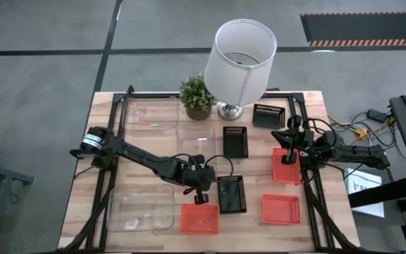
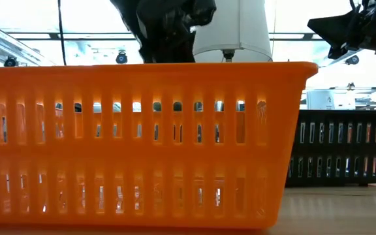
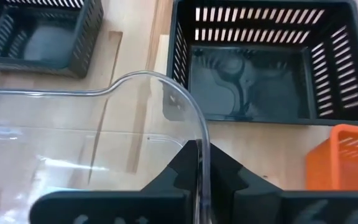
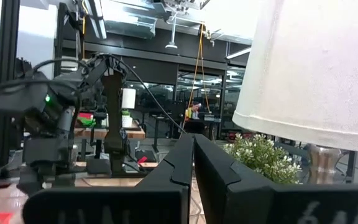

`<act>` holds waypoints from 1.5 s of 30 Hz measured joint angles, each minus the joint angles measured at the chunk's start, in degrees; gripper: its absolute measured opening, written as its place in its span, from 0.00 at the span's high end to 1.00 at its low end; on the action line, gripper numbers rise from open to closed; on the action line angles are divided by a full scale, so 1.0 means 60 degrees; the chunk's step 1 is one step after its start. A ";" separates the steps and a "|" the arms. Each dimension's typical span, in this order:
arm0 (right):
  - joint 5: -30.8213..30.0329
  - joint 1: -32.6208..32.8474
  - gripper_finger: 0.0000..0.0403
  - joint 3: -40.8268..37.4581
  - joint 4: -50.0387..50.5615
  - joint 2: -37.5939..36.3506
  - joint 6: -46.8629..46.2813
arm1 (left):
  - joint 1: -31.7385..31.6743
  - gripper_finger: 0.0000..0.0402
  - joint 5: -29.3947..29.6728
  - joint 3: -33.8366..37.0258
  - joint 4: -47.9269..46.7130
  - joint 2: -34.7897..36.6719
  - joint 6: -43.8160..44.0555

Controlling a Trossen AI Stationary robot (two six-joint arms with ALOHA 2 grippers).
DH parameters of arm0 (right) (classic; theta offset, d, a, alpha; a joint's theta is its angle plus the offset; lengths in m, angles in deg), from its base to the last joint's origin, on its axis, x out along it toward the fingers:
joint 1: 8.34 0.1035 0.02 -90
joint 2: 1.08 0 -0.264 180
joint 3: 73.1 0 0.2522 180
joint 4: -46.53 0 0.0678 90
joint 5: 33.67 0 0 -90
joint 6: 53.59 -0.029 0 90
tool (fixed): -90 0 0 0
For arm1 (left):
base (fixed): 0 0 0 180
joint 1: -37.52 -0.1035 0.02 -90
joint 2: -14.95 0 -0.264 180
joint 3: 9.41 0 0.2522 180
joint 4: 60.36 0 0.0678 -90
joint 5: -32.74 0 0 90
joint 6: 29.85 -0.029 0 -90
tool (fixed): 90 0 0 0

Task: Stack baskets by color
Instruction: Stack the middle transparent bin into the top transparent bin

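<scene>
Plank wood table [image 1: 83,176], pale and bare-grained; smooth white drum lamp shade [image 1: 240,51] at the far edge beside a small leafy plant [image 1: 197,95]; clear rounded-corner bin [image 1: 196,144] mid-table, thin glossy wall pinched between the left gripper [image 3: 199,163] fingers, jaws fully closed on its rim; slotted black basket [image 3: 267,62] just beyond it, orange basket [image 1: 199,219] near front; right gripper [image 4: 193,152] closed, empty, held above the table's right side.
</scene>
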 joint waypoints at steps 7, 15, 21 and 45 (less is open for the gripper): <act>0.0000 0.0001 0.98 0.0000 0.0076 -0.0002 -0.0004 | 0.0110 1.00 0.0002 -0.0052 -0.0014 0.0687 0.0117; 0.0001 -0.0002 0.98 0.0000 0.0070 0.0000 0.0007 | 0.0220 1.00 0.0116 -0.0226 -0.0024 0.1737 0.1554; -0.0002 -0.0003 0.98 0.0000 0.0069 0.0000 0.0000 | 0.0389 1.00 0.0696 -0.0986 -0.0420 0.2255 0.1613; -0.0001 0.0000 0.98 0.0000 0.0058 -0.0004 0.0000 | 0.0135 1.00 0.7146 -0.4426 -0.5709 0.3528 0.2225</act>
